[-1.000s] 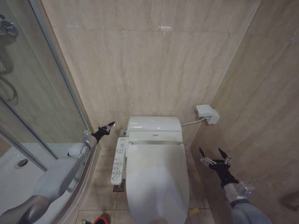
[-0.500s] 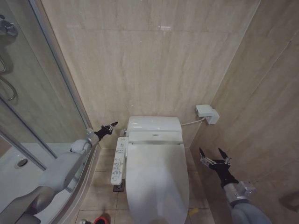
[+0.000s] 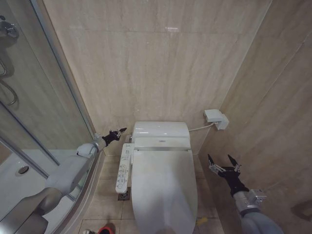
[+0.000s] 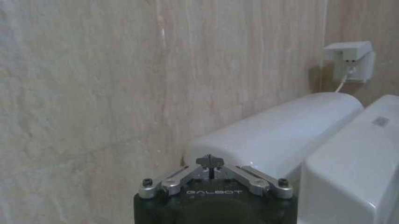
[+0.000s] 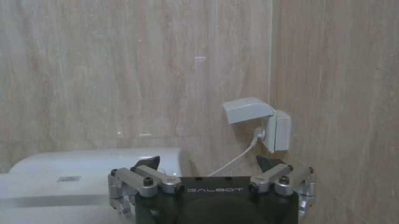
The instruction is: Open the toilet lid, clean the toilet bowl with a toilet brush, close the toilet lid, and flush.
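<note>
Nearest to you, at the bottom edge of the head view, a red round holder [image 3: 105, 229] sits on the floor tiles just left of the toilet bowl [image 3: 187, 222]. Above it, the toilet lid [image 3: 164, 187] lies flat and closed over the bowl, with the button panel [image 3: 124, 168] running along its left side. On your right, the right end effector [image 3: 223, 164] hangs beside the bowl, near the right wall, its fingers spread wide and holding nothing. Farther back on your left, the left end effector [image 3: 117, 133] reaches in beside the tank [image 3: 161, 129], just off its left corner and not touching it; its fingers are pressed together, empty. To the right of the tank, a white wall box [image 3: 216, 118] with a cord is mounted on the tiled wall.
</note>
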